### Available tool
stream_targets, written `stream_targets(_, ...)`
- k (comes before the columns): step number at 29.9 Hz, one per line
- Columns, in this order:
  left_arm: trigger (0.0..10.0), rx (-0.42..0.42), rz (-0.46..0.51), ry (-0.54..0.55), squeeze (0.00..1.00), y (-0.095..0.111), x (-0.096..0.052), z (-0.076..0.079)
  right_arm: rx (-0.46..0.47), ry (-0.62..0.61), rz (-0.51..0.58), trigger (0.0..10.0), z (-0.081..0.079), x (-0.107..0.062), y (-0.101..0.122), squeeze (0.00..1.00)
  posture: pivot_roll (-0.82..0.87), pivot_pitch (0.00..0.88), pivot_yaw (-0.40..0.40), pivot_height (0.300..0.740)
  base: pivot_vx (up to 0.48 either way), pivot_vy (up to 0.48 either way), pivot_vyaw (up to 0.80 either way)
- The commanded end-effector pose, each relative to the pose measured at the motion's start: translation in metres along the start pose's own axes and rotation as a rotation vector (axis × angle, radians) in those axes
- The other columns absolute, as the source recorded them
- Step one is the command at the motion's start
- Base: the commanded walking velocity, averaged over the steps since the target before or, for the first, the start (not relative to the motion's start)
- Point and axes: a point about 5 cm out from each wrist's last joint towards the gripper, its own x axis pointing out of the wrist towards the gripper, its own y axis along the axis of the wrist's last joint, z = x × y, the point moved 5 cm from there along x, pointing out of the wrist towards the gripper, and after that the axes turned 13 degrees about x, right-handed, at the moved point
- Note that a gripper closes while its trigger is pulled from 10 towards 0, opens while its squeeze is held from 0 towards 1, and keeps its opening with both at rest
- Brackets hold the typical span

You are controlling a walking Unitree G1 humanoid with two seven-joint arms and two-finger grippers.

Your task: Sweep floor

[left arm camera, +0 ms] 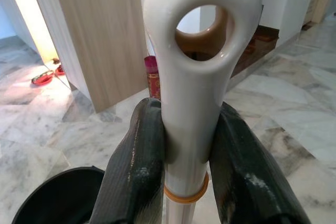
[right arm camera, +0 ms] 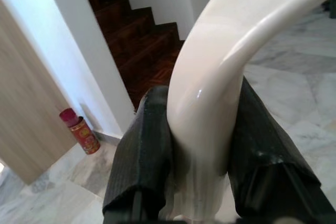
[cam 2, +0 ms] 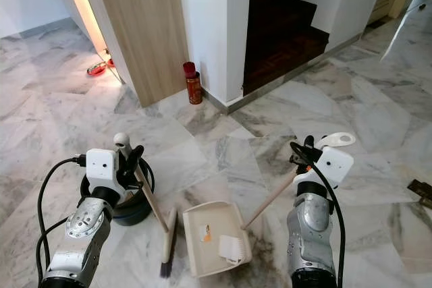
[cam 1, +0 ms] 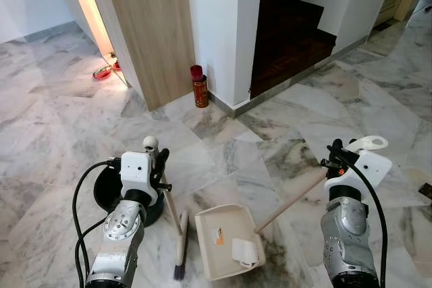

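Left pincer [left arm camera: 186,150] clamped on the broom [cam 1: 174,224] handle's white top end; the broom slants down, its bristles on the marble floor [cam 1: 61,146] just left of the dustpan [cam 1: 226,241]. Right pincer [right arm camera: 197,145] clamped on the dustpan's white handle loop; the pan lies flat on the floor between both arms. Black bin [cam 1: 108,190] beside the left arm. Red can [cam 1: 200,87] by the wall corner.
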Motion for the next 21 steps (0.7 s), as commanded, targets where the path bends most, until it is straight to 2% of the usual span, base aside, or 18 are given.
stream_targets(1, 10.0, 0.010, 0.046, 0.020, 0.00, 0.0128, 0.0036, -0.0083, 0.016, 0.019, 0.031, 10.0, -0.0077, 0.0031, 0.0083, 0.00, 0.01, 0.000, 0.041, 0.740, 0.000, 0.000, 0.00)
stream_targets(10, 10.0, -0.004, 0.039, 0.020, 0.00, 0.0120, 0.0040, -0.0080, 0.017, 0.021, 0.027, 10.0, -0.0087, 0.0028, 0.0074, 0.00, 0.01, 0.000, 0.040, 0.740, 0.000, 0.000, 0.00)
stream_targets(21, 10.0, -0.013, 0.040, 0.011, 0.00, 0.0125, 0.0043, -0.0066, 0.015, 0.020, 0.024, 10.0, -0.0087, 0.0027, 0.0065, 0.00, 0.01, 0.000, 0.041, 0.740, 0.000, 0.366, 0.00)
